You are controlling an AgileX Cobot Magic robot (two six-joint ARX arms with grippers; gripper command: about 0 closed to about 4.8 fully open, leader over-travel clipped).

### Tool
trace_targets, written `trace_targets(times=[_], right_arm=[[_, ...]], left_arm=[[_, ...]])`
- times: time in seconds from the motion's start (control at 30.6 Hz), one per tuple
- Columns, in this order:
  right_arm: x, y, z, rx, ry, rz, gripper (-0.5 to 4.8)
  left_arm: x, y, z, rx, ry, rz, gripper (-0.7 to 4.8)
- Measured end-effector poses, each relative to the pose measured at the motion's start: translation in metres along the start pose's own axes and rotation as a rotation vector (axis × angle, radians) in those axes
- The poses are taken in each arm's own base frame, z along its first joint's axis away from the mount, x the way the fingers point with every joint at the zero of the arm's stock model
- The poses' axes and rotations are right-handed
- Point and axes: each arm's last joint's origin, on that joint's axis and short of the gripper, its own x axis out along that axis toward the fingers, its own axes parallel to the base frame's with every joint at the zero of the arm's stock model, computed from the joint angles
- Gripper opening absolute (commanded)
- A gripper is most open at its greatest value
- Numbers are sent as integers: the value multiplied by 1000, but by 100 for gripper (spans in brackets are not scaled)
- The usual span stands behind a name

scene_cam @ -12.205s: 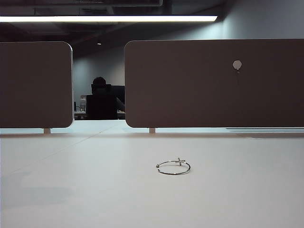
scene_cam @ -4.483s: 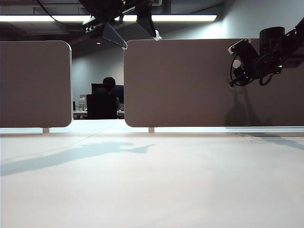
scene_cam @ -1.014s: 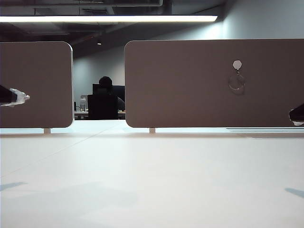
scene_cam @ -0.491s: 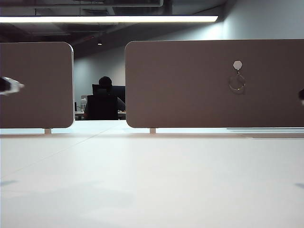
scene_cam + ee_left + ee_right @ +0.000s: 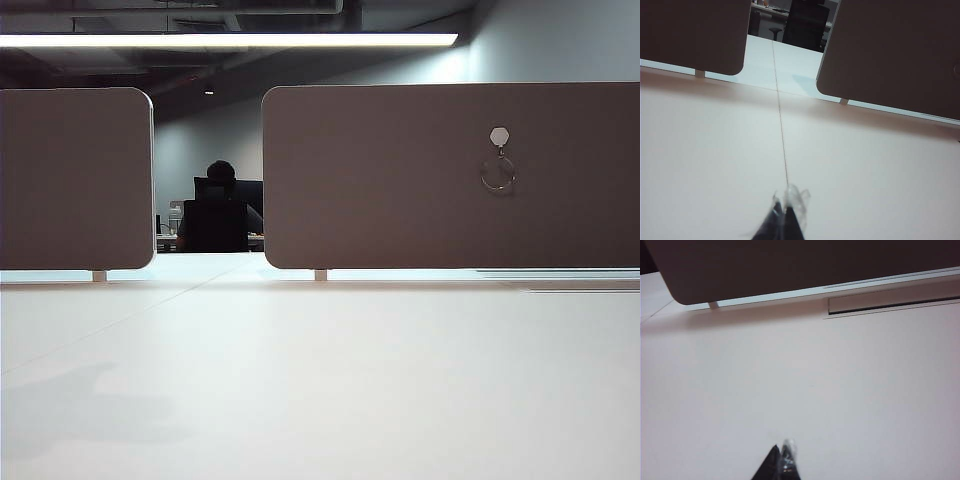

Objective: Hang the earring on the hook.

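Observation:
The earring (image 5: pixel 498 174), a thin silver wire hoop, hangs from the hook (image 5: pixel 499 137), a small pale grey hexagonal cap on the right brown panel (image 5: pixel 400 180). Neither arm shows in the exterior view. In the left wrist view my left gripper (image 5: pixel 785 206) is shut with nothing in it, its dark fingers pressed together above the white table (image 5: pixel 715 150). My right gripper (image 5: pixel 781 452) is likewise shut and empty over the table in the right wrist view. Earring and hook are out of the right wrist view.
A second brown panel (image 5: pixel 75 180) stands at the back left, with a gap between the two panels. A thin seam (image 5: pixel 782 145) runs along the table. A long slot (image 5: pixel 890 304) lies in the table by the right panel's foot.
Both grippers have left the exterior view: the left one slid out past the left edge, the right one past the right edge. The earring hangs still on the hook.

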Motion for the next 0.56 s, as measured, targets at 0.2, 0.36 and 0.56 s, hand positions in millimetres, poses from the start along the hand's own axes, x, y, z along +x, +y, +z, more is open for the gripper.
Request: trace_targets(times=[0.2, 0.36, 0.56], right_arm=[[0, 2, 0, -3, 3, 21, 3], [0, 2, 0, -3, 3, 21, 3], [0, 2, 0, -2, 3, 19, 3]], left_arm=[[0, 0, 0, 0, 2, -5, -4], [0, 0, 0, 0, 4, -6, -4], [0, 0, 0, 0, 4, -7, -5]])
